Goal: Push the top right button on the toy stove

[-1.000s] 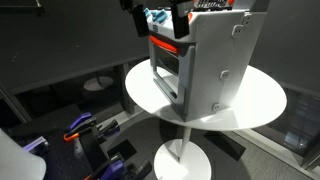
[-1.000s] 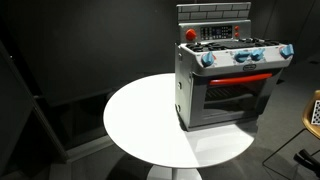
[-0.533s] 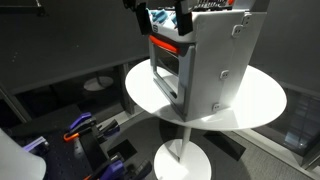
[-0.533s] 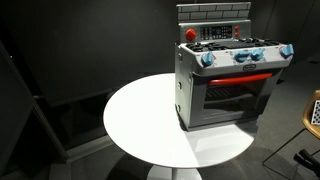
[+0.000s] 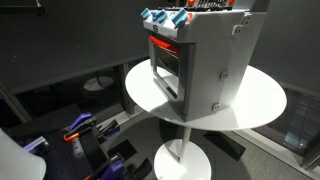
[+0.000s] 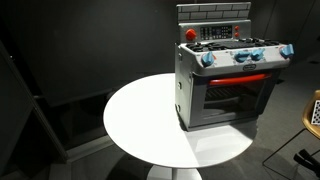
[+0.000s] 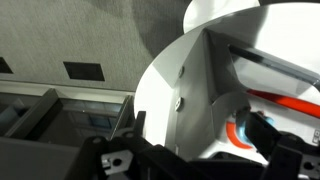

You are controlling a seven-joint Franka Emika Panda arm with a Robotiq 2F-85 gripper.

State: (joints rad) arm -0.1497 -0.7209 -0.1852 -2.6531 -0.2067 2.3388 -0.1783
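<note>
The toy stove [image 5: 195, 60] stands on a round white table [image 5: 262, 108]. It is light grey with a dark windowed door, a red-orange band and blue knobs [image 6: 240, 56] along the top, and shows in both exterior views [image 6: 225, 85]. Its back panel [image 6: 215, 33] carries a red button at the left and small buttons I cannot make out. My gripper is out of both exterior views. In the wrist view its dark fingers [image 7: 198, 128] stand wide apart and hold nothing, close to the stove's grey side [image 7: 165, 85] and a blue knob on an orange ring [image 7: 240, 130].
The table [image 6: 140, 120] has a white pedestal base [image 5: 180, 160]. Purple and orange tools [image 5: 80, 128] sit on a dark board beside it. A wooden object [image 6: 313, 110] stands at the frame's edge. Dark walls surround the scene.
In an exterior view the gripper hung just above the stove's knobs earlier. It has now risen out of that frame. The stove has not moved.
</note>
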